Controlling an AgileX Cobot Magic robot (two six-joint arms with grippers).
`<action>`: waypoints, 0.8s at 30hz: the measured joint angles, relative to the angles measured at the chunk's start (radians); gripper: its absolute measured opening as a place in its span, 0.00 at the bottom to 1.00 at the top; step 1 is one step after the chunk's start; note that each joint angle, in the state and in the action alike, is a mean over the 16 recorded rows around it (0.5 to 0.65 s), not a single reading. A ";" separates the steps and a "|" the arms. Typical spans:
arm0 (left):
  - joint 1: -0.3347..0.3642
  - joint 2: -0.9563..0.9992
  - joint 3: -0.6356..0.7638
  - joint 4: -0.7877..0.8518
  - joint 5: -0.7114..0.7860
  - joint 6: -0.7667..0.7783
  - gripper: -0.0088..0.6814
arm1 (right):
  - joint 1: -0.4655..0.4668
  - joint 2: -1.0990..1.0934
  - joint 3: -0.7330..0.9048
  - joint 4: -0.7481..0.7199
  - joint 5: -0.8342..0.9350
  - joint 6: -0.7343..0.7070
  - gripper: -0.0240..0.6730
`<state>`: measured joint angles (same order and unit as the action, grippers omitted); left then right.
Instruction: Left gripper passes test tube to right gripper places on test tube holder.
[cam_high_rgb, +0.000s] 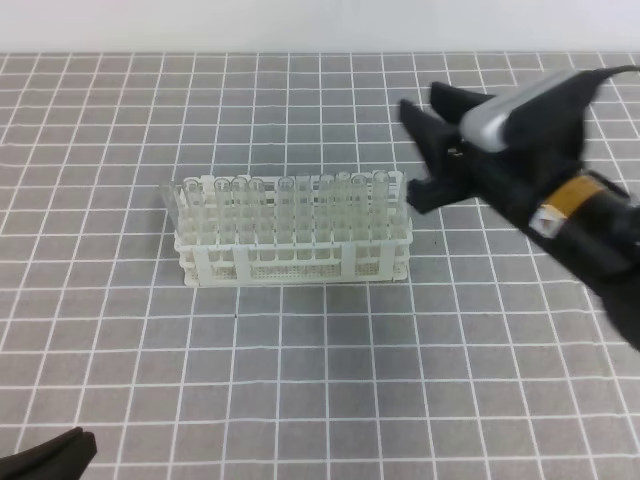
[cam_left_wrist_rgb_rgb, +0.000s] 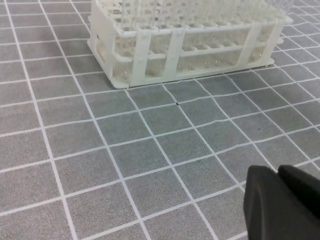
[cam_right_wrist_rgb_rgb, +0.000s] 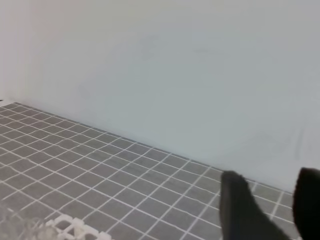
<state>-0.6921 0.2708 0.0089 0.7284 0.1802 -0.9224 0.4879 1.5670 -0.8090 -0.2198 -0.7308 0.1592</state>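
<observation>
The white test tube holder (cam_high_rgb: 295, 262) stands mid-table with several clear tubes upright in its front row. One clear tube (cam_high_rgb: 171, 205) leans at its left end. Which of these is the passed test tube I cannot tell. My right gripper (cam_high_rgb: 412, 150) hovers just right of the holder's right end, jaws open and empty. The right wrist view shows its two black fingers (cam_right_wrist_rgb_rgb: 239, 210) apart with only floor and wall between them. My left gripper (cam_high_rgb: 55, 455) rests at the near left edge, far from the holder (cam_left_wrist_rgb_rgb: 150, 55). Its fingers (cam_left_wrist_rgb_rgb: 265, 200) are pressed together on nothing.
A grey tiled mat with white grid lines covers the table (cam_high_rgb: 320, 380). A pale wall (cam_right_wrist_rgb_rgb: 175, 75) runs along the far edge. One corner of the holder (cam_right_wrist_rgb_rgb: 70, 227) shows at the bottom left of the right wrist view.
</observation>
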 joint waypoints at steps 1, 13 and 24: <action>0.000 0.000 -0.001 0.000 0.000 0.000 0.03 | 0.000 -0.035 0.014 -0.001 0.018 0.003 0.33; 0.000 0.000 -0.002 -0.001 0.001 0.000 0.03 | 0.000 -0.534 0.257 0.001 0.221 0.056 0.05; 0.000 0.000 -0.002 -0.001 0.001 0.000 0.03 | 0.000 -0.821 0.505 0.023 0.272 0.114 0.02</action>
<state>-0.6921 0.2709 0.0073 0.7279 0.1807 -0.9226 0.4879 0.7457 -0.3043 -0.1965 -0.4592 0.2733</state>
